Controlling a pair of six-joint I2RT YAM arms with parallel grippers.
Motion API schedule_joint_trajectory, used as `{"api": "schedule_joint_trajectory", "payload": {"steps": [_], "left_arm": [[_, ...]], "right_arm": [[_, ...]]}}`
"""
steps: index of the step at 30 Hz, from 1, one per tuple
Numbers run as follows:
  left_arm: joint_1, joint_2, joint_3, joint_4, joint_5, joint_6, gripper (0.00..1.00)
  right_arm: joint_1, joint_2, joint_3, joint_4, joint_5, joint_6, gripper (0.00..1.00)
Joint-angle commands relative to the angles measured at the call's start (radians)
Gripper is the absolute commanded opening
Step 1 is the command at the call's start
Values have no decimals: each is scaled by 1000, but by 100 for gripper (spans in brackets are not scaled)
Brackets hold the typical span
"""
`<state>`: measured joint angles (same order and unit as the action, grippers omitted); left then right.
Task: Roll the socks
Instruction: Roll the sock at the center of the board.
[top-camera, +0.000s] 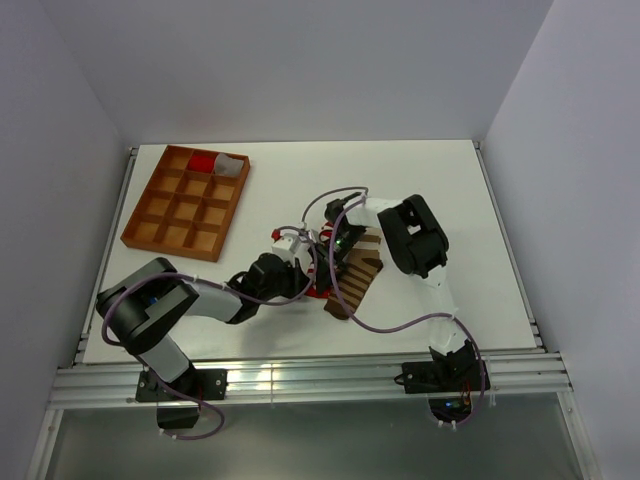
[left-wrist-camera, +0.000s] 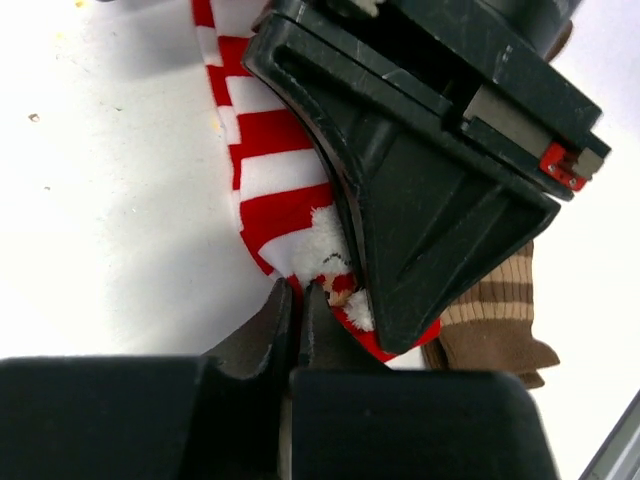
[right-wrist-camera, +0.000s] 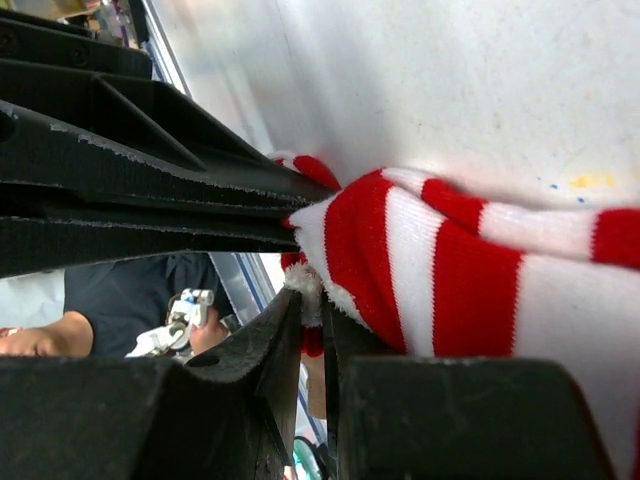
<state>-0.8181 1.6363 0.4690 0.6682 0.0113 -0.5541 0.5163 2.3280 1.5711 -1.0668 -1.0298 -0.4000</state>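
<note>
At the near edge of the counter (top-camera: 480, 200) the two arm bases sit side by side, and both arms bend inward until their wrists meet near the middle. The left tool (left-wrist-camera: 299, 296) is clenched, its fingers almost touching, with the tips nipping the fuzzy open edge of the red-and-white sock (left-wrist-camera: 272, 180). The right tool (right-wrist-camera: 312, 306) is clenched too. A sliver of red fabric shows in the narrow gap between its fingers, so it grips the same sock at that end. The two tools meet tip to tip. The sock lies flat on the counter beneath them, stretching away from the left tool and mostly hidden from above. Just beside it, toward the right arm, lies the brown-and-tan sock (top-camera: 362, 272), partly tucked under the right tool. Farther back on the left stands a wooden compartment tray (top-camera: 135, 222). A red item (top-camera: 205, 161) fills one back compartment and a pale item (top-camera: 233, 165) sits in the next one to its right.
</note>
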Motion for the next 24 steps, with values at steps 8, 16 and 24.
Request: {"api": "schedule_joint_trajectory", "payload": {"steps": [8, 16, 24], "left_arm": [[-18, -13, 22, -312, -266, -217, 0], [-16, -110, -26, -453, -355, -352, 0], [-18, -165, 16, -634, -361, -426, 0]], "right_arm": [[-10, -194, -86, 200, 178, 23, 44], [-27, -271, -164, 243, 240, -16, 49], [-55, -321, -302, 300, 404, -36, 48]]}}
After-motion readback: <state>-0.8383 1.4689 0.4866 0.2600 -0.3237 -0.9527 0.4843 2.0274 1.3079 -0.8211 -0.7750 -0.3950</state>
